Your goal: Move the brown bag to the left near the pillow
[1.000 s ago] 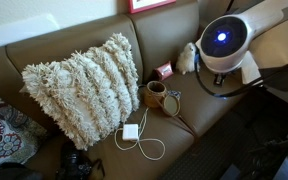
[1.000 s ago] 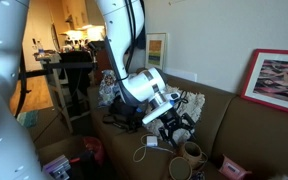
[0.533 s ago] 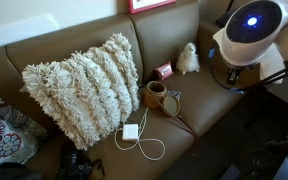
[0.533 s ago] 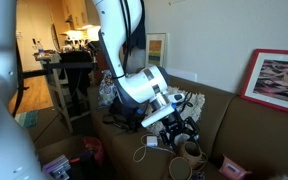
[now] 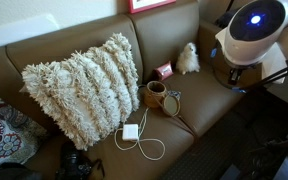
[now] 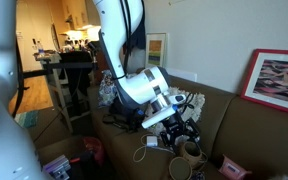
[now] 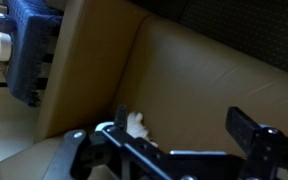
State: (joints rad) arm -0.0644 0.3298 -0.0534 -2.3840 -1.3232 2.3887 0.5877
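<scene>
The brown bag [image 5: 159, 97] sits on the sofa seat, just right of the shaggy cream pillow [image 5: 84, 85] that leans on the backrest. The bag also shows in an exterior view [image 6: 189, 152], below the arm. My gripper [image 6: 180, 126] hangs above the seat, apart from the bag. In the wrist view the gripper [image 7: 182, 118] is open and empty, with the white toy and brown sofa leather in view between the fingers. In an exterior view only the arm's wrist with its blue light [image 5: 250, 28] shows, up and to the right of the bag.
A white charger with its cable [image 5: 131, 133] lies in front of the bag. A small red box [image 5: 164, 71] and a fluffy white toy [image 5: 188, 58] sit at the backrest. A floral cushion [image 5: 4, 130] lies far left. A framed picture [image 6: 280, 82] hangs above the sofa.
The arm has moved to the right, away from the bag. It has barely moved over the last half second. The bag has not moved.
</scene>
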